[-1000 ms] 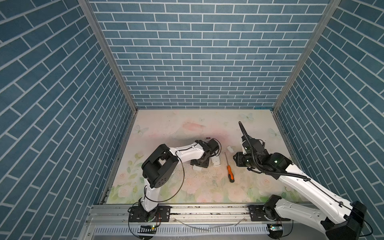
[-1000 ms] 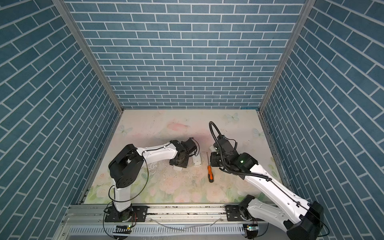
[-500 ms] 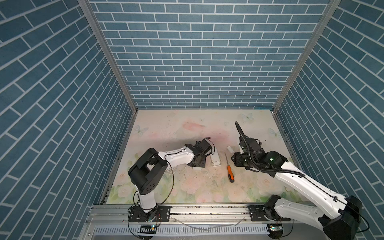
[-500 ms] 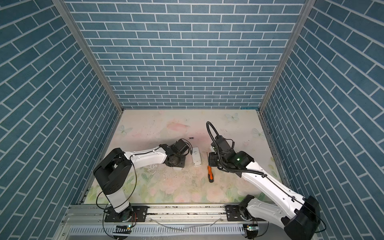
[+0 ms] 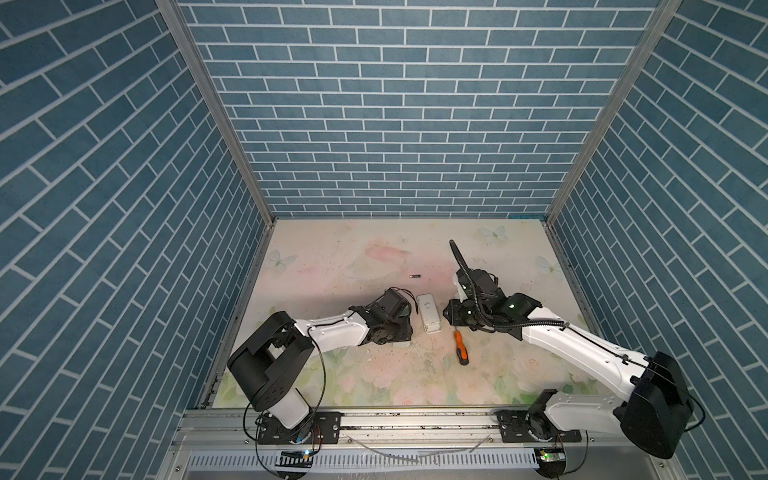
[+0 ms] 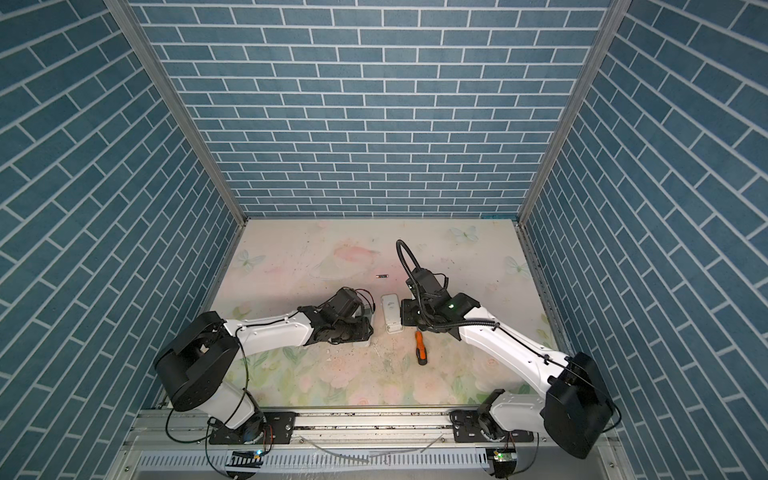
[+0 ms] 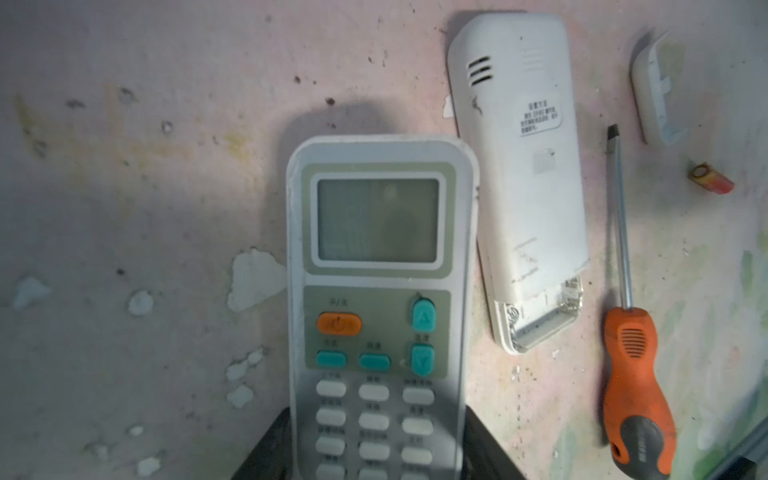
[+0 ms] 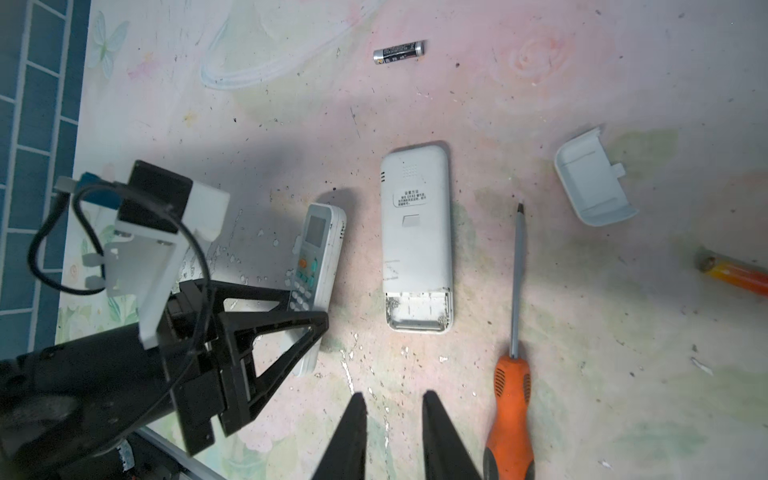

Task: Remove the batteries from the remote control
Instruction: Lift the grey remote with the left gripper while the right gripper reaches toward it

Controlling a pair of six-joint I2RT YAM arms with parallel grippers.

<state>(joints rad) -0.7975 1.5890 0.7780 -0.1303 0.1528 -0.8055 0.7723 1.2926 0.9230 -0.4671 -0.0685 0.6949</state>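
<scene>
My left gripper [image 7: 378,419] is shut on a white remote control [image 7: 380,291] with a screen and an orange button. The right wrist view shows this remote [image 8: 320,266] tipped on its long edge at table level. A second white remote [image 8: 415,249] lies face down beside it, its end compartment uncovered and empty. One black battery [image 8: 399,52] lies further back, small in both top views [image 5: 415,276] [image 6: 381,276]. An orange-gold battery [image 8: 731,272] lies to the right. My right gripper [image 8: 395,403] hovers near the face-down remote's uncovered end, narrowly open and empty.
An orange-handled screwdriver [image 8: 513,374] lies right of the face-down remote [image 5: 429,318], close to the right gripper [image 5: 451,316]. A loose white cover [image 8: 594,183] lies beyond it. Blue brick walls enclose the table on three sides.
My left gripper has turned almost on the spot with its remote, clearing the view of the face-down remote. The right gripper has shifted left toward that remote.
</scene>
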